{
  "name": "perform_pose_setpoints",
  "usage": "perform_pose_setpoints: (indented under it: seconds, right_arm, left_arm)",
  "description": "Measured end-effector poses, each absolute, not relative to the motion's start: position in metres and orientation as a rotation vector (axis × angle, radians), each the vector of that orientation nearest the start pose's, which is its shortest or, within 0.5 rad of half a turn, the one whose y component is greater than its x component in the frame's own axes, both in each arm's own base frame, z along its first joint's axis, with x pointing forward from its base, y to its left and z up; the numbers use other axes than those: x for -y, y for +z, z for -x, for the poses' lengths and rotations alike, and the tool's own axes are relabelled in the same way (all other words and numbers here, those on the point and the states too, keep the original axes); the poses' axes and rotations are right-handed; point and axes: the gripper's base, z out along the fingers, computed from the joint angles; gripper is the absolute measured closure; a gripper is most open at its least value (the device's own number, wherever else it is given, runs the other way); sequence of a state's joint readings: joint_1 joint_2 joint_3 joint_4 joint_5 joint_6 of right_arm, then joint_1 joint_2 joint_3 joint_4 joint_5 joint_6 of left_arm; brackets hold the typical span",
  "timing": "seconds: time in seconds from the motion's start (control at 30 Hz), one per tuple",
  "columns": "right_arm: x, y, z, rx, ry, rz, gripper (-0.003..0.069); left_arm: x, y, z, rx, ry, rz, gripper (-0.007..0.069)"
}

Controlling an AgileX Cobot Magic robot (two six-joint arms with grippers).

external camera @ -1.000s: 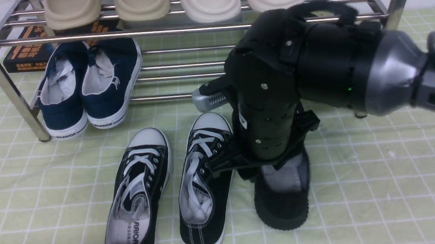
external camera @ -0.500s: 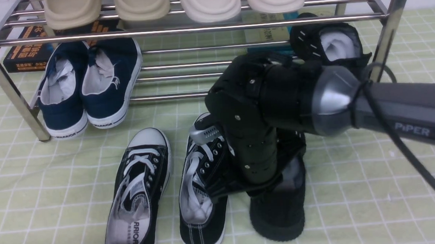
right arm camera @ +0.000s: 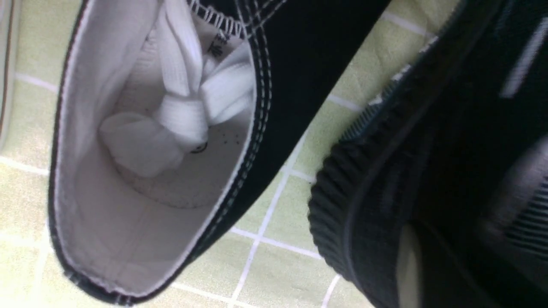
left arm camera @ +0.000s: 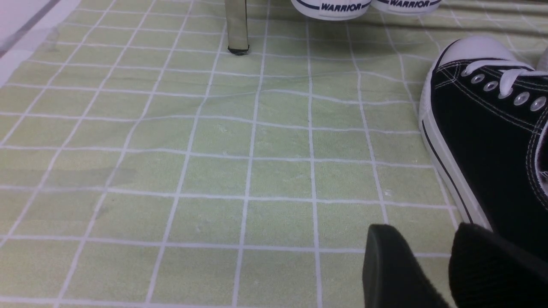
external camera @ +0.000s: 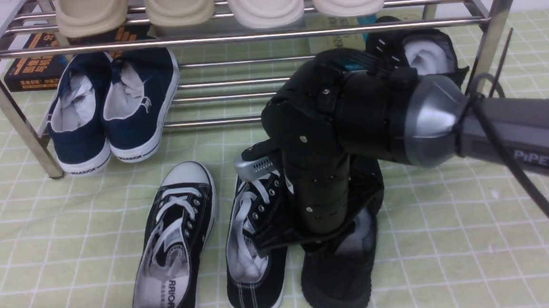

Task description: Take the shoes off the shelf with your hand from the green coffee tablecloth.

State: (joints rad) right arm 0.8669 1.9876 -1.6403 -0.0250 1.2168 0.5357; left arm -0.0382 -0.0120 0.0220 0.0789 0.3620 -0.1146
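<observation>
Since half a second ago the right arm (external camera: 443, 110) has swung a little toward the robot's left and nearer the camera, and the knit shoe (external camera: 339, 283) has come along with it; its heel now sits lower in the front view and closer to the canvas sneaker (external camera: 254, 250); a second ago that arm hid the shelf's right end, which is now only partly hidden. The right claw (external camera: 325, 236) points down at the shoe's opening, beside the white paper stuffing, and is closed on the shoe's collar (the fingertips themselves are hidden behind the wrist, so how narrow the grip is cannot be told); one black part of it reaches out over the canvas sneaker's laces. In the right wrist view a thin strip of green cloth (external camera: 451, 238) shows between the shoe's ribbed sole and the canvas sneaker; whether the sole rests on the covered counter or hangs just above it is unclear. The second knit shoe (external camera: 421, 54) stays on the lower tier of the shelf (external camera: 229, 36), at its right end, behind the arm. The left claw (left arm camera: 426, 239) hovers low over the cloth, its fingers parted with nothing between them, just beside the other canvas sneaker (left arm camera: 483, 141).
</observation>
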Motion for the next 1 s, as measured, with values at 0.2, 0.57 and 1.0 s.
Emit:
perform_pose_setpoints:
  seconds: [0.2,0.57,1.0]
  right_arm:
    - [-0.305,0.251,-0.259,-2.962,0.132,0.622,0.0321]
    - [-0.256,0.348,-0.247,-2.628,0.089,0.736,0.0386]
    - [-0.173,0.317,-0.352,-2.685,0.012,0.332,0.0655]
  left_arm:
    - [-0.001,0.174,-0.053,-1.854,-0.029,0.022,0.0383]
    - [-0.001,0.174,-0.053,-1.854,-0.029,0.022,0.0383]
    - [-0.001,0.174,-0.053,-1.854,-0.029,0.022,0.0383]
